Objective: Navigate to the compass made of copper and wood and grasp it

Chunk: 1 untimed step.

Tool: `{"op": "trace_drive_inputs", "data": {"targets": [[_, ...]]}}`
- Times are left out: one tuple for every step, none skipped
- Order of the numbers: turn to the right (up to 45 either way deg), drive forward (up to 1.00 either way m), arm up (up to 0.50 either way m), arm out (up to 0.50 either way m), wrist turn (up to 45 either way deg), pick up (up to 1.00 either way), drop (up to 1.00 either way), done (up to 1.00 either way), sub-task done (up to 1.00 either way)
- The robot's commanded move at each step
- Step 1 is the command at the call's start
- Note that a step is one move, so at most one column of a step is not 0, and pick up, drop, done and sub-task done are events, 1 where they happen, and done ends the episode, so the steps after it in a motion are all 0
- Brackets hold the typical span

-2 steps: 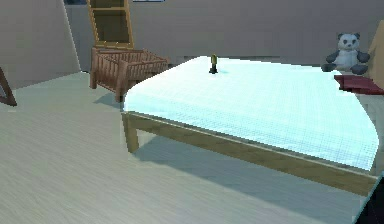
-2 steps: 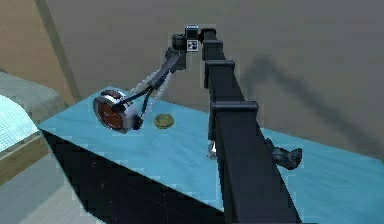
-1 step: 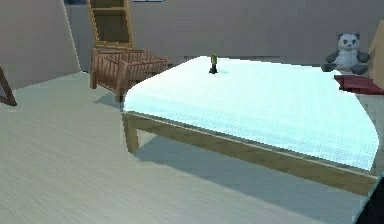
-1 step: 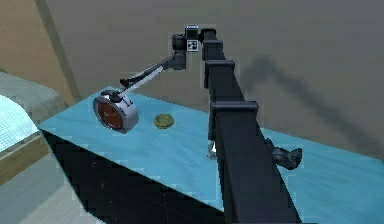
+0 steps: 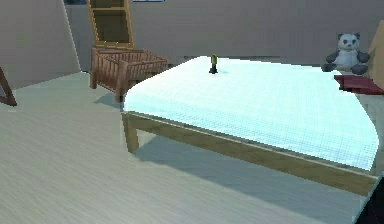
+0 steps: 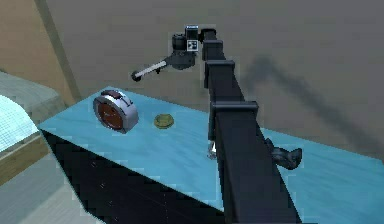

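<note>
"Copper-coloured disc (image 6: 163, 121) on the blue table (image 6: 120, 150), was that the compass?"
"I judged so. It lay near the table's far edge, just beside a red-faced round case (image 6: 113, 110). My gripper (image 6: 138, 74) hung clear of the table, holding nothing; how the fingers (image 6: 152, 69) stood I couldn't tell. Reaching was in hand; lowering onto it should follow."
"Containers?"
"One slatted wooden crate (image 5: 125, 68), contents hidden."
</note>
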Motion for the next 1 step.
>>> {"op": "trace_drive_inputs", "data": {"targets": [[0.0,0.00,0.00,0.00,15.0,0.00,0.00,0.00,0.00]]}}
